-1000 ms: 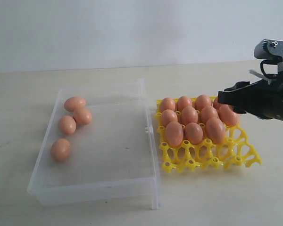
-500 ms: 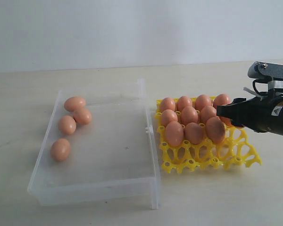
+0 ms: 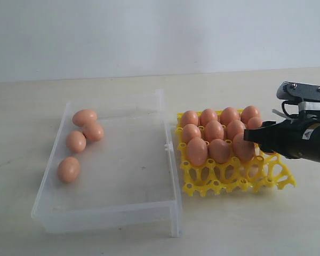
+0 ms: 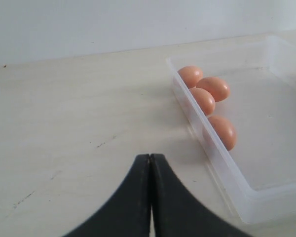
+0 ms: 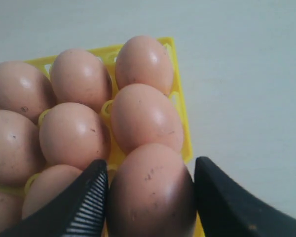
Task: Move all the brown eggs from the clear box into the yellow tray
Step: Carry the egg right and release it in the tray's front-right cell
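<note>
OK, right gripper [image 5: 150, 165] is clamped on one egg. In the right wrist view both black fingers [image 5: 86, 202] sit against the sides of the held egg [image 5: 150, 197]. That egg is over the yellow tray [image 3: 215, 184], at one end of a line of three eggs along an outer edge, just beside the next egg. Can't tell whether it's seated in a cup, since its underside is out of frame. In the exterior view the gripper hides it, sitting low over the right side of the tray.

Brown eggs [image 3: 214, 130] in the tray: eleven show in the exterior view, packed in three rows starting at the back edge, with neighbours touching or nearly so. The front of the tray is bare lattice.

Clear box [image 3: 117, 216] sits just left of the tray on the pale table [image 3: 256, 226]. Four eggs lie in it, all near the left wall. The two at the back touch each other, a third is just beside them, and the fourth lies apart toward the front.

Left gripper [image 4: 150, 159] has its fingers pressed together with nothing between them. It is over bare table outside the box, and the four box eggs show in its wrist view.
</note>
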You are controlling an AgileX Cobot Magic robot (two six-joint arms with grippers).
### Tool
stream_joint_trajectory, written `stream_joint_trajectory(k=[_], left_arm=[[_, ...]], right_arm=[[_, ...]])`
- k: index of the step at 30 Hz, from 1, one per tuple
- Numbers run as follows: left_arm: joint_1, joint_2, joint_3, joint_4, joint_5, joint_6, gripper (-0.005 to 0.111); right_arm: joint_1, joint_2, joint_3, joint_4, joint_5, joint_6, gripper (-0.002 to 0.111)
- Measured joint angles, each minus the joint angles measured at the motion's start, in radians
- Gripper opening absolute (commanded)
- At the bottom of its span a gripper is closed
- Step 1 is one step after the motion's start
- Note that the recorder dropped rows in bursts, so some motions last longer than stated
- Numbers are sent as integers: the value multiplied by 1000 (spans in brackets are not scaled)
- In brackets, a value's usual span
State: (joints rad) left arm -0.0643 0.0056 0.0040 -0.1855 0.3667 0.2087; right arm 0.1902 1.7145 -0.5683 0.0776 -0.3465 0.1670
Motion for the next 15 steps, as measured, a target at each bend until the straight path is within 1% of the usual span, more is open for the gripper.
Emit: stream_joint_trajectory(k=[6, 8, 11, 15], left_arm=[[0, 0, 0, 0, 0, 0, 0], [0, 0, 0, 0, 0, 0, 0], [0, 0, 0, 0, 0, 0, 0], [0, 0, 0, 0, 0, 0, 0]], right_arm=[[0, 11, 0, 2, -22, 0, 0], [0, 11, 0, 2, -37, 0, 3], [0, 11, 0, 2, -48, 0, 12], [0, 11, 0, 2, -55, 0, 30]])
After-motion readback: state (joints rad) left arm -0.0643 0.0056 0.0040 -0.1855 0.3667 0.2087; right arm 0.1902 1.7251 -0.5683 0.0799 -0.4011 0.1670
